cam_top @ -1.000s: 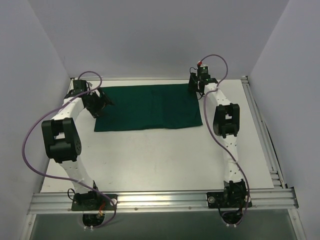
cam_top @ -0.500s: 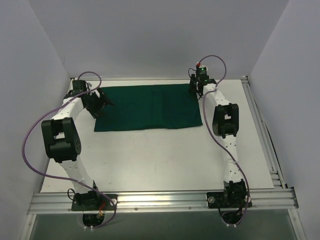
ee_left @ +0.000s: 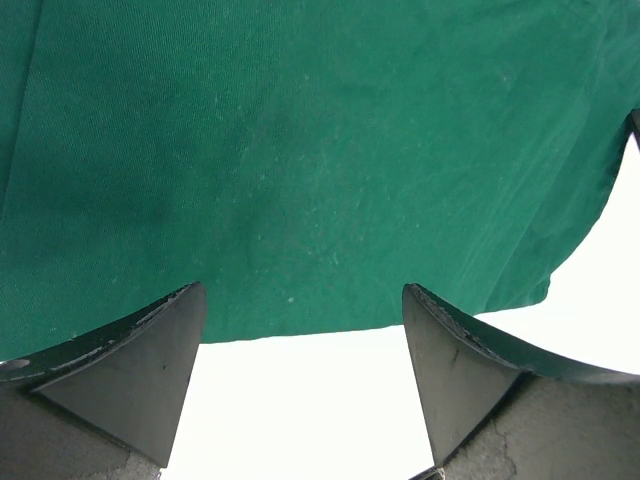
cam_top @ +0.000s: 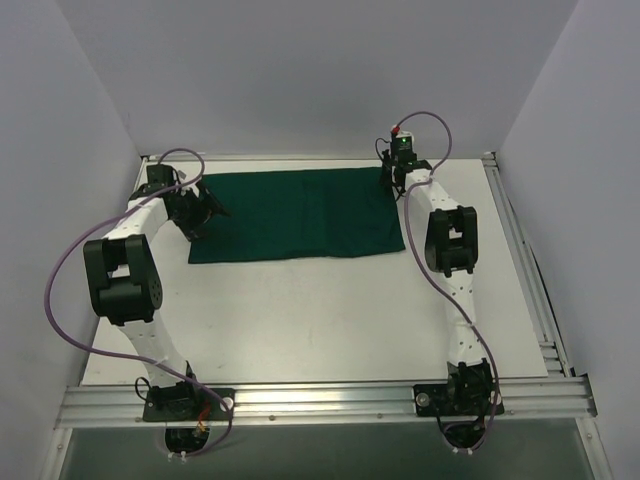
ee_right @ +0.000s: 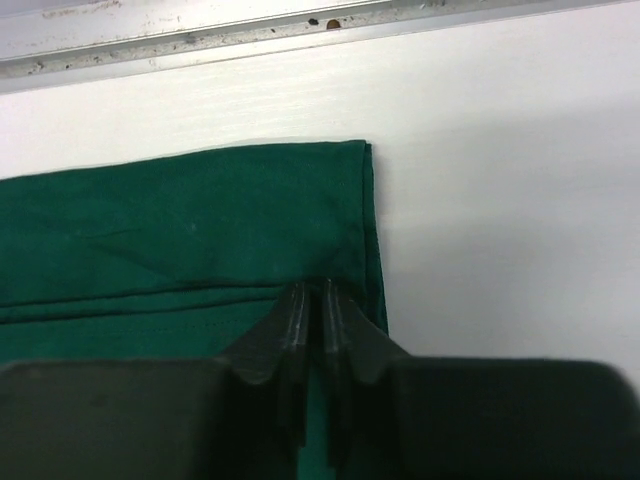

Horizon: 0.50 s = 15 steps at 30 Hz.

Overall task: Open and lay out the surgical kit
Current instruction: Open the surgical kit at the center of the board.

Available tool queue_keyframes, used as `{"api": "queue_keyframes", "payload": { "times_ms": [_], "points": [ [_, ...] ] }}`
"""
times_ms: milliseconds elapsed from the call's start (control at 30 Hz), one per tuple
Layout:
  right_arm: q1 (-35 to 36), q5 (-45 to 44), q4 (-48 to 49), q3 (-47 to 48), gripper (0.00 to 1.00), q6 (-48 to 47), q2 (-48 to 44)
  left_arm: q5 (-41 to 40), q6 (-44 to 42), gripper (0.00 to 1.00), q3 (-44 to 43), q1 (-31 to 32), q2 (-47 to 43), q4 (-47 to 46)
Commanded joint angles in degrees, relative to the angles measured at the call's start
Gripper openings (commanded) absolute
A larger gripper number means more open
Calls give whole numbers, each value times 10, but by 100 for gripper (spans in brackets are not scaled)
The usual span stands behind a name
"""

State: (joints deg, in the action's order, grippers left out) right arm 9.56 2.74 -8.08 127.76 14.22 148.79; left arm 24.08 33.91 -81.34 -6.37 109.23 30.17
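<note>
Little has changed since the earlier frames: the cloth (cam_top: 300, 212) keeps the same outline, and both arms have shifted only slightly at its short ends.

The dark green cloth lies flat and folded on the far half of the table (cam_top: 300, 320). Its long axis runs left to right, parallel to the far rail (ee_right: 200, 30). No tray or instruments show.

It is judged thin, light and limp, with layers that may slide over one another. The best hold is a free corner or edge of the top layer, not the middle.

The right gripper (ee_right: 312, 300) is at the far right corner, its fingers drawn together on a fold line, apparently pinching cloth. The left gripper (ee_left: 300, 370) hovers at the left end over the cloth's near edge, jaws spread wide and holding nothing.
</note>
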Motion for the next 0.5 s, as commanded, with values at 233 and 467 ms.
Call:
{"api": "queue_keyframes", "payload": {
  "times_ms": [233, 467],
  "points": [
    [10, -13, 13, 0, 0, -6, -51, 4, -19, 87, 1, -3, -15, -11],
    [11, -5, 75, -16, 0, -13, -84, 6, -13, 86, 8, -2, -22, -16]
  ]
}}
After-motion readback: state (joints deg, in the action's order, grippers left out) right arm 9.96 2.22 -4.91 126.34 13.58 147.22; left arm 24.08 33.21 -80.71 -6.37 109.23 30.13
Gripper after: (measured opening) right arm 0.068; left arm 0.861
